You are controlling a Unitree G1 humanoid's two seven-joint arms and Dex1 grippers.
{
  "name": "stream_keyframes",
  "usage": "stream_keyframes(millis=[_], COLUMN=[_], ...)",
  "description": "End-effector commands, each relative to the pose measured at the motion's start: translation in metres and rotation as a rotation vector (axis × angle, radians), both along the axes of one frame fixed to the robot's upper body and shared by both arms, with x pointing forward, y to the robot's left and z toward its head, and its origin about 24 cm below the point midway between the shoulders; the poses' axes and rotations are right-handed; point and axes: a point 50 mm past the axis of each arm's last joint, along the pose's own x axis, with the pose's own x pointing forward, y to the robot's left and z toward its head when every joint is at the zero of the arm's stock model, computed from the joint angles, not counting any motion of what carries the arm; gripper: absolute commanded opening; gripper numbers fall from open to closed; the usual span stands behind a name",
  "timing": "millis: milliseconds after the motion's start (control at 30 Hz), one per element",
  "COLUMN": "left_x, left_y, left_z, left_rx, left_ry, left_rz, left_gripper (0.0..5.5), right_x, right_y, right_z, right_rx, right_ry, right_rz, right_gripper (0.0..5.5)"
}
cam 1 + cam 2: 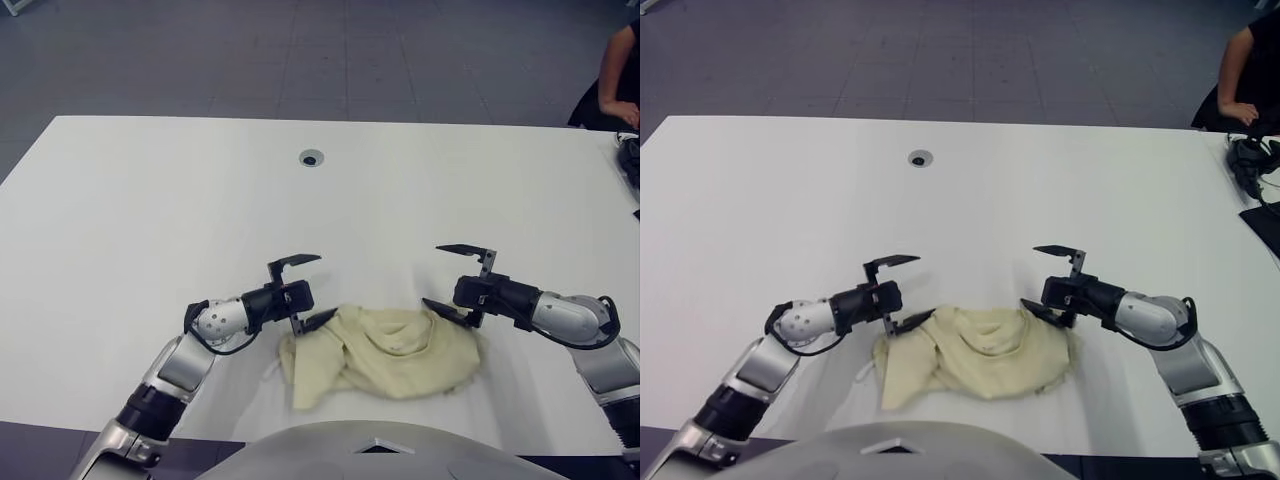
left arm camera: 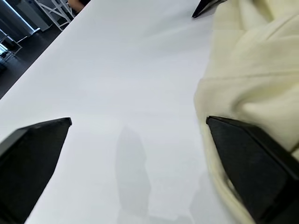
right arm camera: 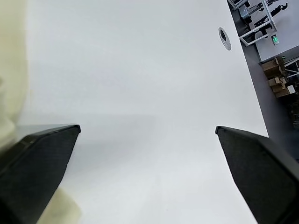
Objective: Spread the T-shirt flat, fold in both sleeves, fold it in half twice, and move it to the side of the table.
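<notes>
two grippers flank the crumpled t-shirt point(image 1: 385, 350), which lies bunched near the front edge of the table point(image 1: 150, 200), its long axis running side to side between them. the left gripper point(image 1: 326, 287) has its fingers spread wide at the shirt's upper left corner, the lower finger touching the cloth. the right gripper point(image 1: 432, 275), likewise spread and holding nothing, has its lower finger at the upper right edge. each arm looks equally near its own side, so spreading likely calls for both to grasp and pull outward.
</notes>
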Motion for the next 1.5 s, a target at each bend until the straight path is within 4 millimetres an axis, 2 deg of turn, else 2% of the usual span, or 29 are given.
stream_keyframes(millis=[33, 133, 233, 333, 433, 500, 533, 667, 767, 900, 1033, 1233, 1500], left_x=[0.015, 0.031, 0.057, 0.073, 0.071, 0.065, 0.06, 0.048, 0.04, 0.043, 0.049, 0.041, 0.034], left_y=[0.002, 0.0, -0.005, -0.009, -0.017, -0.024, -0.025, -0.02, -0.015, -0.008, -0.005, -0.009, -0.018], left_z=[0.012, 0.025, 0.04, 0.05, 0.055, 0.048, 0.044, 0.032, 0.025, 0.011, 0.002, -0.014, -0.009], left_rx=[-0.024, -0.065, -0.12, -0.178, -0.267, -0.27, -0.27, -0.273, -0.288, -0.255, -0.243, -0.176, -0.19], left_ry=[-0.017, -0.068, -0.109, -0.124, -0.062, 0.008, 0.068, 0.32, 0.494, 0.626, 0.714, 0.78, 0.792], left_rz=[0.011, 0.044, 0.105, 0.145, 0.066, -0.058, -0.125, -0.316, -0.397, -0.369, -0.342, -0.342, -0.404], left_gripper=[5.37, 5.37, 5.37, 5.37, 5.37, 5.37, 5.37, 5.37, 5.37, 5.37, 5.37, 5.37, 5.37], right_x=[0.006, 0.008, 0.012, 0.016, 0.02, 0.026, 0.027, 0.023, 0.025, 0.025, 0.025, 0.023, 0.016], right_y=[0.0, 0.003, 0.004, 0.01, 0.018, 0.026, 0.032, 0.049, 0.052, 0.052, 0.051, 0.054, 0.054], right_z=[0.01, 0.022, 0.034, 0.037, 0.034, 0.025, 0.018, 0.003, 0.001, -0.001, -0.001, -0.001, 0.0], right_rx=[0.089, 0.228, 0.4, 0.545, 0.669, 0.842, 0.871, 0.861, 0.891, 0.895, 0.9, 0.883, 0.884], right_ry=[-0.047, -0.087, -0.134, -0.154, -0.133, -0.055, -0.005, 0.102, 0.148, 0.172, 0.177, 0.172, 0.147], right_rz=[-0.054, -0.088, -0.158, -0.225, -0.293, -0.39, -0.414, -0.387, -0.39, -0.401, -0.411, -0.41, -0.43], right_gripper=[5.4, 5.4, 5.4, 5.4, 5.4, 5.4, 5.4, 5.4, 5.4, 5.4, 5.4, 5.4, 5.4])
